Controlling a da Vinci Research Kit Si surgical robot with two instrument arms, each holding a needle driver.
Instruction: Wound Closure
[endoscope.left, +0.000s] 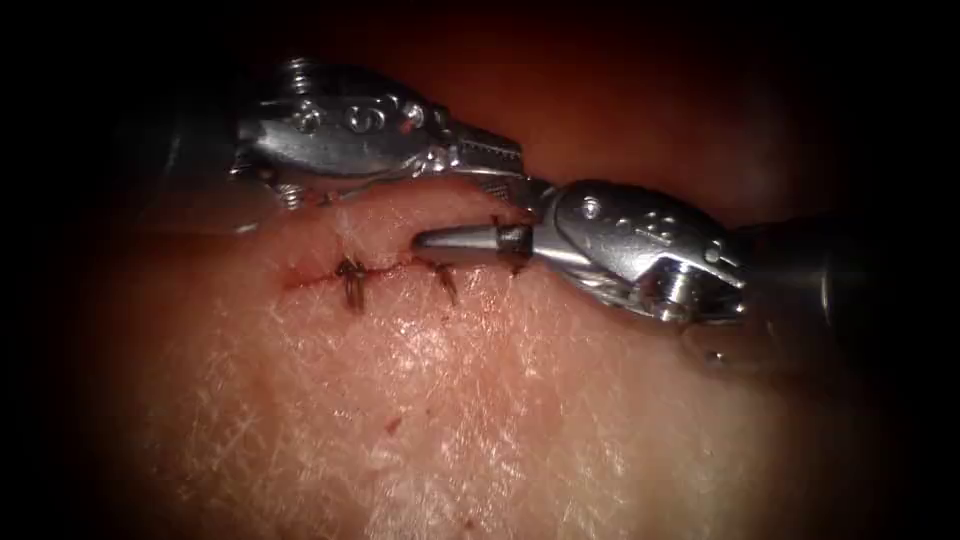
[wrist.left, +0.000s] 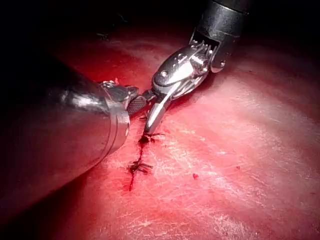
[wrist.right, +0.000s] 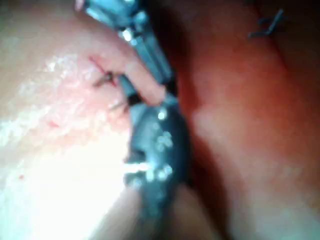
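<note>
The tissue (endoscope.left: 480, 400) has a short cut (endoscope.left: 310, 277) running sideways, closed by dark stitches (endoscope.left: 350, 282) with short cut ends. My right tool (endoscope.left: 425, 240) lies flat along the right part of the cut, jaws open, one pointing left, with a dark band of thread (endoscope.left: 512, 238) across its base. My left tool (endoscope.left: 515, 165) comes from the upper left, just behind the cut. Its toothed jaws stand slightly apart, tips against the right tool's other jaw, nothing visible between them. The left wrist view shows the right tool (wrist.left: 148, 131) tip down at a stitch (wrist.left: 141, 167). I see no needle.
Red fluid (wrist.left: 131, 184) stains the cut line and dots the tissue (wrist.left: 195, 176). A loose cut piece of thread (wrist.right: 267, 25) lies on the tissue away from the cut. The left tool's thick shaft (wrist.left: 60, 130) sits close over the tissue.
</note>
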